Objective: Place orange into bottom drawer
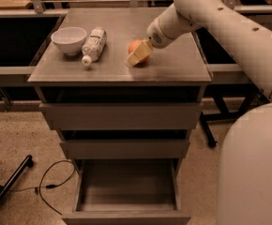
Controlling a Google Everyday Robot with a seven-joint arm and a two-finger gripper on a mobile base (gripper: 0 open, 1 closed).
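Observation:
The orange (pixel 134 46) is at the grey cabinet top (pixel 173 64), right of centre. My gripper (pixel 138 55) reaches in from the upper right. Its cream fingers (pixel 139 57) are open around the orange, one across the fruit's front and lower side. Whether the fruit still touches the top I cannot tell. The bottom drawer (pixel 126 186) is pulled out at the foot of the cabinet, with a bare grey interior. The two wider drawers above it are pushed in.
A white bowl (pixel 69 40) and a clear bottle (pixel 94 45) lying on its side sit on the left of the cabinet top. A black cable (pixel 56 178) and a black stand leg (pixel 9 187) lie on the floor at left. My arm's bulk fills the right side.

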